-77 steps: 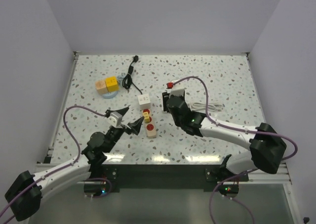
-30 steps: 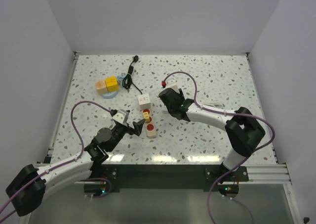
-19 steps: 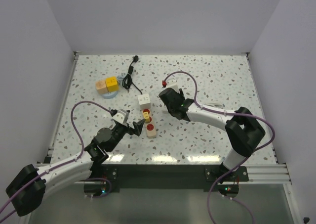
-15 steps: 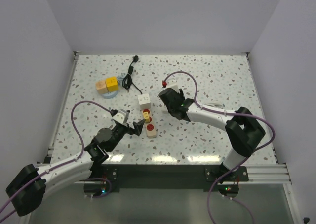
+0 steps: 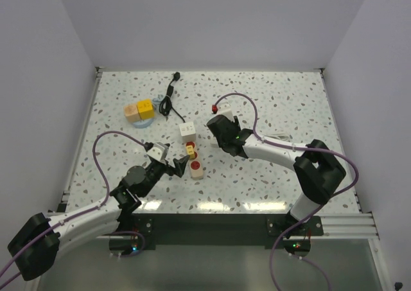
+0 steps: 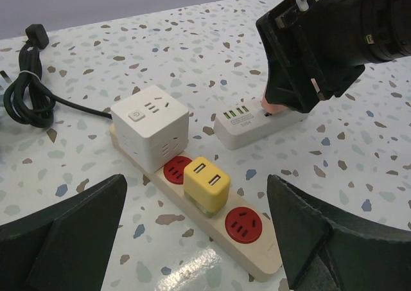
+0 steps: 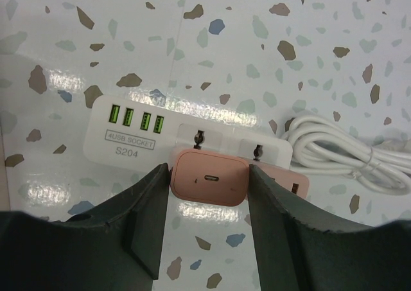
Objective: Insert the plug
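A pink plug (image 7: 209, 178) sits on a socket of the white USB power strip (image 7: 128, 133). My right gripper (image 7: 209, 198) is shut on it, one finger against each side. In the left wrist view the plug (image 6: 273, 105) shows under the right gripper (image 6: 321, 40), pressed onto the strip (image 6: 247, 127). The neighbouring socket is pink and empty. My left gripper (image 6: 199, 239) is open and empty, well above the table, just left of the beige strip (image 6: 257, 252) with red sockets. In the top view the right gripper (image 5: 218, 121) hides the plug.
A yellow adapter (image 6: 207, 187) and a white cube socket (image 6: 151, 127) sit on the beige strip (image 5: 192, 162). A black cable (image 5: 168, 98) lies at the back, coloured blocks (image 5: 141, 109) at the back left. The white coiled cable (image 5: 273, 138) lies right of the right gripper.
Since 2.6 s ago my right gripper moved down to the white strip, and the left arm shifted slightly. Over the last second nothing visibly moved.
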